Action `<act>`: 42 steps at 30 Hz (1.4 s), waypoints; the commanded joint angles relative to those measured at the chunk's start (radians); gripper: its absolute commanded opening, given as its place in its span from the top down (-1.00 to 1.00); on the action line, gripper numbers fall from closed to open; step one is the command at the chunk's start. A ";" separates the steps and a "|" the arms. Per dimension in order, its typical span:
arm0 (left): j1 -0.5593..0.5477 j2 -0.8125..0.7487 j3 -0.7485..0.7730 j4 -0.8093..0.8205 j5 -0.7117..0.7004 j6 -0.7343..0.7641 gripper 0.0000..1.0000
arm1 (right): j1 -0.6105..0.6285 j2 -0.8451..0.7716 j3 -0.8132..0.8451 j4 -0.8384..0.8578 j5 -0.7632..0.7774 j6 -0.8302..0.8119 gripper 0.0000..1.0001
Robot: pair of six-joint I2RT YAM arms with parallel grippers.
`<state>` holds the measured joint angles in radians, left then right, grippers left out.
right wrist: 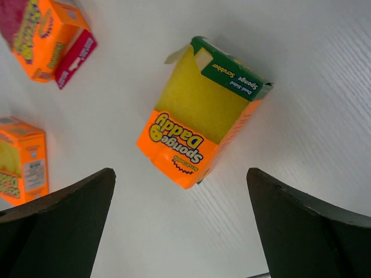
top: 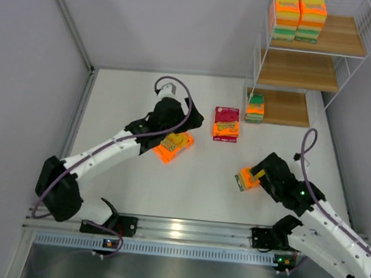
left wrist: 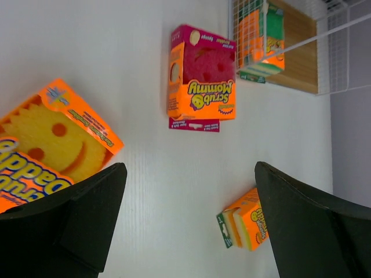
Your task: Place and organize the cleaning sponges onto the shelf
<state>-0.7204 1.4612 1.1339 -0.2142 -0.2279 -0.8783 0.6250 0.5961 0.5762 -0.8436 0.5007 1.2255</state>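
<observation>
**Both claws wide, 3 packs loose on the table**

In the left wrist view the left gripper (left wrist: 189, 174) stands spread wide and holds nothing. The smiley orange pack (left wrist: 55, 136) lies at the left edge, beside 1 finger. The right gripper (right wrist: 179, 175), equally wide, hovers over the green-ended pack (right wrist: 200, 116), flat on the table (top: 187, 191). The magenta-topped pack (top: 226, 123) lies at centre. On the shelf (top: 300, 71), upper right, 2 stacks (top: 299, 17) stand on the top tier, and more packs (top: 256, 109) sit on the bottom board.
</observation>
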 commanded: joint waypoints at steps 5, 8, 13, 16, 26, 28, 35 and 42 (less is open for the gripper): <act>0.070 -0.229 -0.153 0.019 0.036 0.239 -0.96 | -0.001 0.415 0.244 -0.120 0.028 0.192 -0.99; 0.094 -0.246 -0.195 0.021 0.070 0.228 -0.96 | 0.001 0.450 0.249 -0.034 0.012 0.221 -0.99; 0.130 -0.272 -0.235 0.021 0.124 0.226 -0.96 | 0.001 0.534 0.212 0.020 -0.085 0.331 -0.99; 0.150 -0.292 -0.253 0.021 0.125 0.242 -0.96 | 0.005 0.626 0.269 -0.037 -0.102 0.309 -0.99; 0.157 -0.335 -0.301 0.021 0.090 0.252 -0.96 | -0.011 0.712 0.277 -0.040 -0.079 0.284 -0.99; 0.157 -0.344 -0.306 0.021 0.088 0.259 -0.96 | -0.015 0.729 0.271 -0.028 -0.091 0.295 -0.99; 0.164 -0.360 -0.322 0.022 0.079 0.260 -0.96 | -0.030 0.777 0.223 0.010 -0.108 0.309 -0.99; 0.167 -0.371 -0.332 0.021 0.078 0.263 -0.96 | -0.082 0.850 0.244 0.067 -0.088 0.184 -0.95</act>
<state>-0.5594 1.1210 0.8074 -0.2203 -0.1375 -0.6289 0.5724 1.4223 0.7982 -0.8379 0.3962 1.4742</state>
